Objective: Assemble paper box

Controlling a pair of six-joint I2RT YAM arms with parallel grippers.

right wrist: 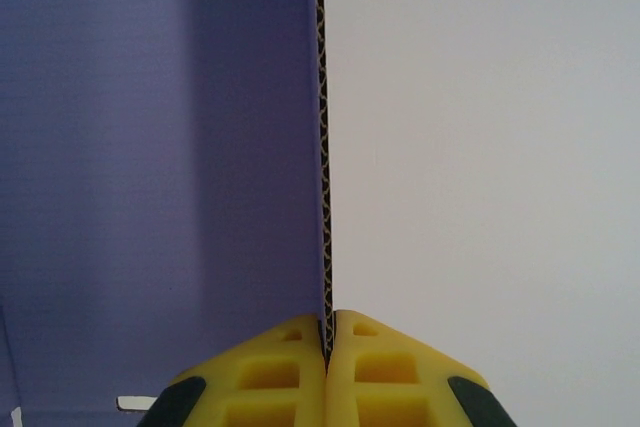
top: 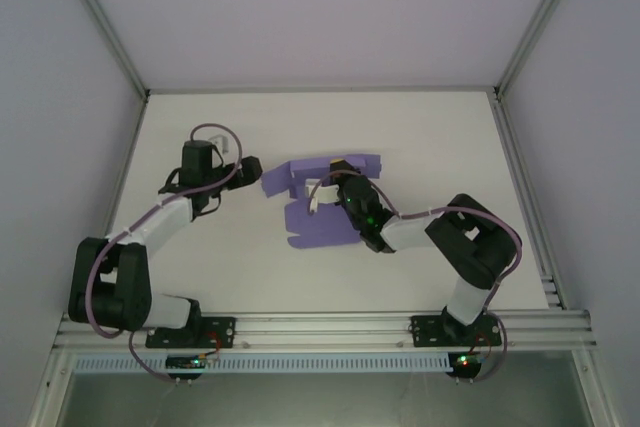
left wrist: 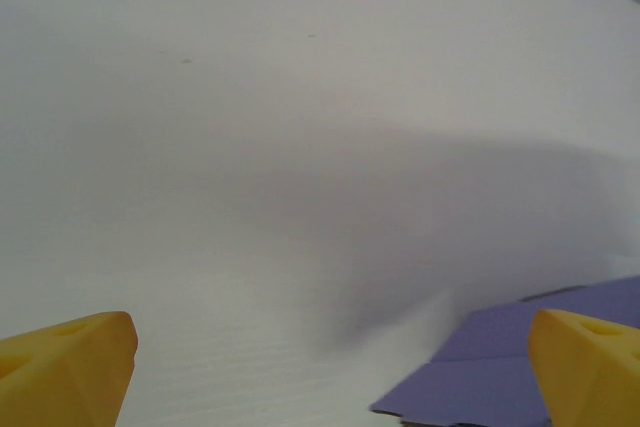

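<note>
Fingers [right wrist: 275, 377] of the right gripper [right wrist: 327, 332] pressed together on the raw corrugated edge of a raised panel of the paper box [right wrist: 150, 147]. Purple card to the left of that edge, pale surface [right wrist: 480, 147] to the right.

From above, the same right gripper [top: 335, 187] over the middle of the paper box [top: 315, 227], pinched on a flap standing up from the sheet. Remainder of the lavender card flat and unfolded near the centre of the surface [top: 420, 137], with one strip toward the far side and a wider panel toward the near edge.

Left gripper [left wrist: 325, 372] apart, with yellow fingers [left wrist: 65, 367] wide at the two lower corners of its wrist view and bare surface between them. Corner of the purple card [left wrist: 490, 372] just inside the right-hand finger.

From above, left gripper [top: 247, 169] just beside the sheet's left end, contact not possible to tell. Both arm bases bolted to a metal rail [top: 320, 327] at the near edge, grey walls on three sides.
</note>
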